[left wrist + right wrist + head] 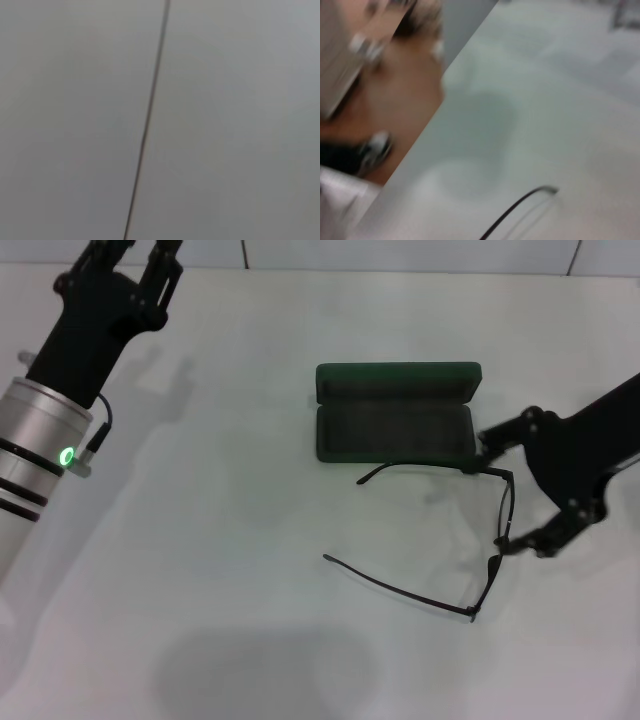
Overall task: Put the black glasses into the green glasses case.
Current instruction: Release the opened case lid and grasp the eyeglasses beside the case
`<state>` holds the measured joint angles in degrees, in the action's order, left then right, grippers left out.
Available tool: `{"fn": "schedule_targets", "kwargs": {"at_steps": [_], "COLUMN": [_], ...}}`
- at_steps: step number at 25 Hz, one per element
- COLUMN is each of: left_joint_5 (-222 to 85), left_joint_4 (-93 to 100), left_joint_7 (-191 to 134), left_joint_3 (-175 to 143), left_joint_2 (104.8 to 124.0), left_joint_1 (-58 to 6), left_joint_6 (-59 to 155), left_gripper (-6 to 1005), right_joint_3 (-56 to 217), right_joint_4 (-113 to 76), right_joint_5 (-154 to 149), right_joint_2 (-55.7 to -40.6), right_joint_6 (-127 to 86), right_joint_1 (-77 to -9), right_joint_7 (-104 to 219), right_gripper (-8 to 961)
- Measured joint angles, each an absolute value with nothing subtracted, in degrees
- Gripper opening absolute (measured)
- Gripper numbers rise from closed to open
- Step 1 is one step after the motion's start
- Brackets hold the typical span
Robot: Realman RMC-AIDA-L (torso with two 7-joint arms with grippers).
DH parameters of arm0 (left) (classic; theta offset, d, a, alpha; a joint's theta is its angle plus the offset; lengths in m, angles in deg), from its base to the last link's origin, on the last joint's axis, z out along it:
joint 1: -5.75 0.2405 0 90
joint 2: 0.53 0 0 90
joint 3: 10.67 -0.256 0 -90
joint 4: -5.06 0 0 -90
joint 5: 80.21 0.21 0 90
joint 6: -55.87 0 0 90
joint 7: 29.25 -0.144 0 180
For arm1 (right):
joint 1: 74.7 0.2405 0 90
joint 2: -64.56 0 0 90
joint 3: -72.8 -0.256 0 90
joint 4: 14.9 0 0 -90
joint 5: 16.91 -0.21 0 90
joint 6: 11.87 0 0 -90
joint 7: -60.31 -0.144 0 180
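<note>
Near the bench's (250, 640) far edge, toward its right half: case (396, 412), lying open, lid tipped back toward the far edge, dark lining facing up, nothing inside. Just in front of the case, on the bare bench: glasses (497, 530), unfolded, lens front toward the right edge and standing roughly front to back, one temple arm running along the case's near wall and almost touching it, the other stretching leftward toward the bench's middle, its tip resting on the surface. At the lens front, reaching in from the right edge: right gripper (498, 502), fingers spread wide, one finger by the frame's far end beside the case's near right corner, the other by the frame's middle; touching or just short of it, impossible to say. In the right wrist view, one curved temple tip (520, 207) over the pale bench. At the far left corner, raised well away from both items: left gripper (135, 265); fingers cut off at the picture's edge, spread or closed impossible to tell.
</note>
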<state>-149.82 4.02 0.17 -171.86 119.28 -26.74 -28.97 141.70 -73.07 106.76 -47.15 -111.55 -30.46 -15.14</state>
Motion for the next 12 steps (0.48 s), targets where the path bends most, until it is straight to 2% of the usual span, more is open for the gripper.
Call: {"fn": "schedule_targets", "kwargs": {"at_steps": [1,4,6,10,12], "left_joint_5": [-149.8,-149.6,-149.6,-149.2,-149.1], "left_joint_4": [4.2,5.5,6.7,7.6,7.6], "left_joint_7": [1.6,8.2,12.3,16.7,17.5], "left_joint_3": [-171.9,-172.4,-172.6,-172.7,-172.7], "left_joint_2": [119.21,118.97,118.97,118.95,118.94], "left_joint_1": [-26.6,-26.5,-26.5,-26.4,-26.3], "left_joint_6": [-28.4,-26.1,-25.0,-24.2,-24.1], "left_gripper": [285,526,561,630,630], "right_joint_3": [142.0,143.1,146.1,153.7,158.8], "right_joint_4": [-75.7,-82.7,-86.5,-87.7,-87.8], "right_joint_5": [110.5,119.7,124.1,126.1,128.0], "right_joint_2": [-47.94,-50.18,-51.08,-51.02,-51.18], "right_joint_6": [-113.4,-116.1,-116.0,-114.0,-111.4], "right_joint_1": [-29.2,-28.2,-28.1,-27.6,-27.3], "right_joint_7": [-16.2,-16.9,-16.9,-16.9,-16.6], "right_gripper": [842,840,839,837,836]}}
